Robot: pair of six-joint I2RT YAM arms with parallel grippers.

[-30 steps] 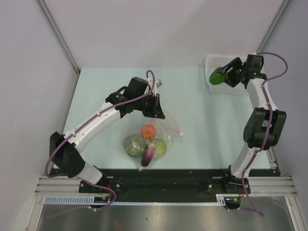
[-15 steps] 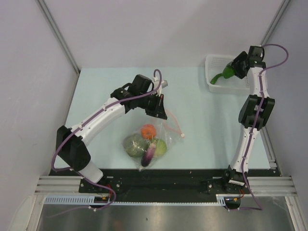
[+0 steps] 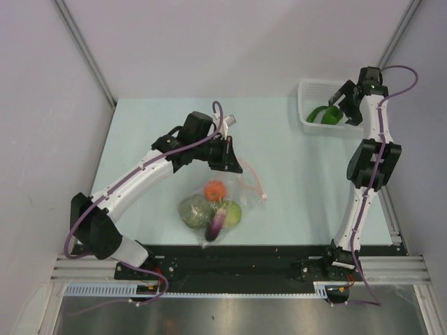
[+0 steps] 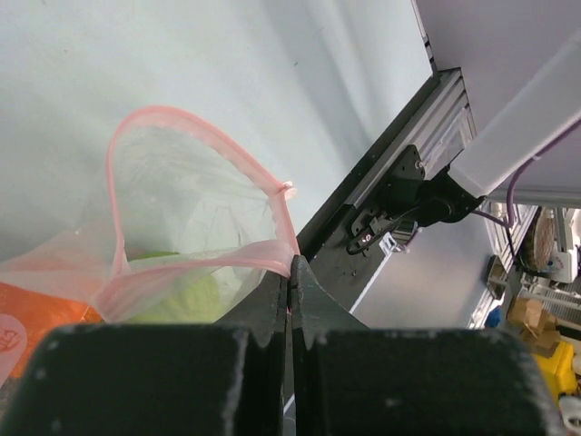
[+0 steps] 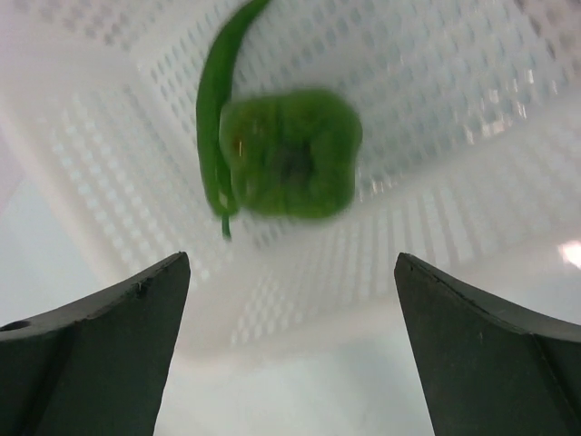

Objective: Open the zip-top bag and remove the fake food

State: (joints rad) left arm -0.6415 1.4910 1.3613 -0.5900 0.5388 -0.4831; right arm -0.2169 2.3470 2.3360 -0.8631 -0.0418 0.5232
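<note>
The clear zip-top bag (image 3: 234,199) lies at the table's near middle with its pink zip strip (image 4: 123,154) gaping open. In it are an orange-red ball (image 3: 215,188), a mottled green head (image 3: 195,210), a pale green piece (image 3: 231,212) and a purple eggplant (image 3: 214,225). My left gripper (image 3: 229,162) is shut on the bag's zip strip at the mouth's corner (image 4: 290,265). My right gripper (image 5: 292,272) is open and empty above the white mesh basket (image 3: 313,93). The dark green pepper (image 5: 290,154) lies loose in the basket, also seen from the top (image 3: 325,114).
A long thin green chili (image 5: 216,100) lies beside the pepper in the basket. The basket stands at the table's far right corner. Grey walls close in the table on the left, back and right. The black rail (image 3: 237,258) runs along the near edge.
My right gripper carried the green pepper over the basket and opened; the pepper now lies in the basket. My left gripper shifted slightly while still holding the bag's strip.
</note>
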